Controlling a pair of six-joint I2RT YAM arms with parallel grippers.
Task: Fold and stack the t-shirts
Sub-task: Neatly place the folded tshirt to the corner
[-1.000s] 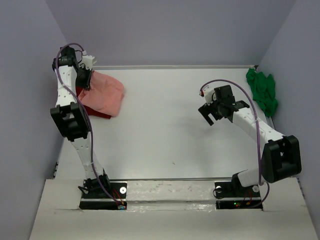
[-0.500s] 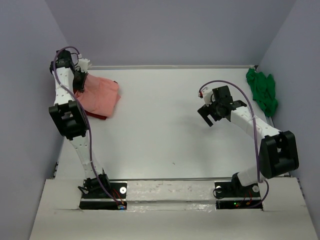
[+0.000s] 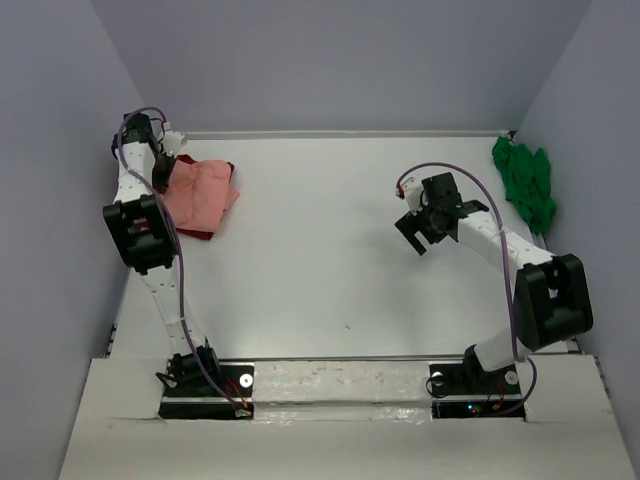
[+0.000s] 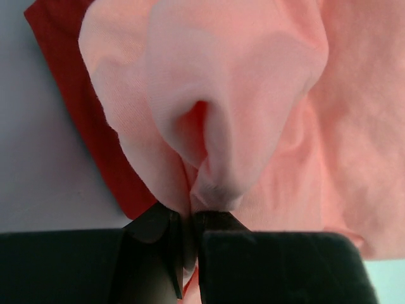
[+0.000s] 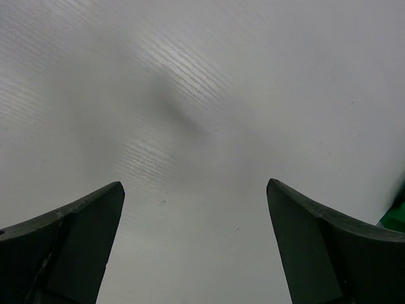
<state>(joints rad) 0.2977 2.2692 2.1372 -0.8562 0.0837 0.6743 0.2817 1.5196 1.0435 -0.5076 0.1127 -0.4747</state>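
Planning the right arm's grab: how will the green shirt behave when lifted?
The green shirt lies in a crumpled heap, so it is probably floppy and will hang unevenly. The pink shirt puckers and drapes from the pinch of the left gripper, hinting at similar thin, light cloth.

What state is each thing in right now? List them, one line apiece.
Left pincer: shut on the pink shirt.
Right pincer: open, empty, above the table.
Pink shirt: lying on the dark red shirt, one fold pinched up.
Dark red shirt: underneath, only edges showing.
Green shirt: crumpled, unfolded, far right of the table.
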